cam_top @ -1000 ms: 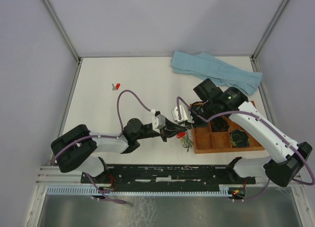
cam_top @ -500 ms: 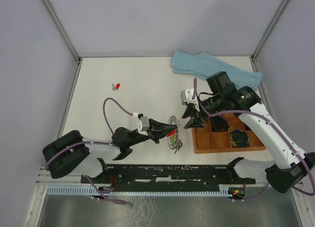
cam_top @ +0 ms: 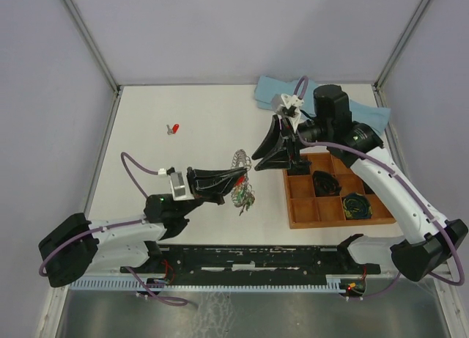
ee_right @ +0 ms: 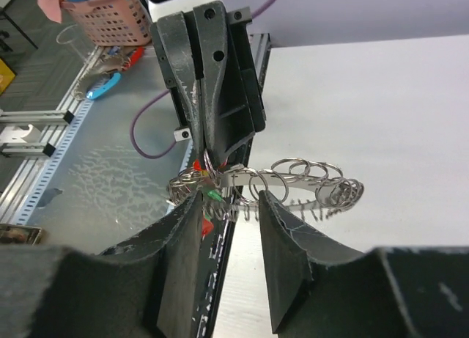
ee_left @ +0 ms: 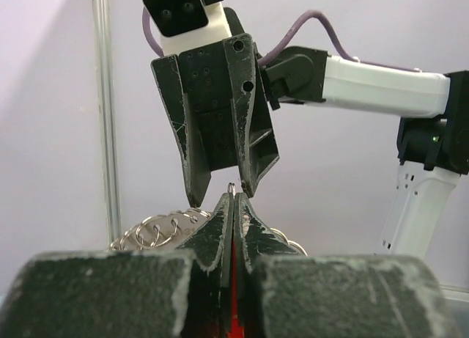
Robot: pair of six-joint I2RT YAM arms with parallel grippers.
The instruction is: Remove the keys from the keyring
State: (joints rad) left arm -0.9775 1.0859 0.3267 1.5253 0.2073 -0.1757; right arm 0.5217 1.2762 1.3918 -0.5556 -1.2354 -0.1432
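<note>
left claw [cam_top: 236, 179] clamps the keyring [cam_top: 240, 162] tight, while right claw [cam_top: 261, 159] hangs half spread just beside it.

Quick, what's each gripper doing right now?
Left gripper: closed, holding the keyring.
Right gripper: open, holding nothing.

No readable txt, labels, brand names, nos. or signs in any view.
</note>
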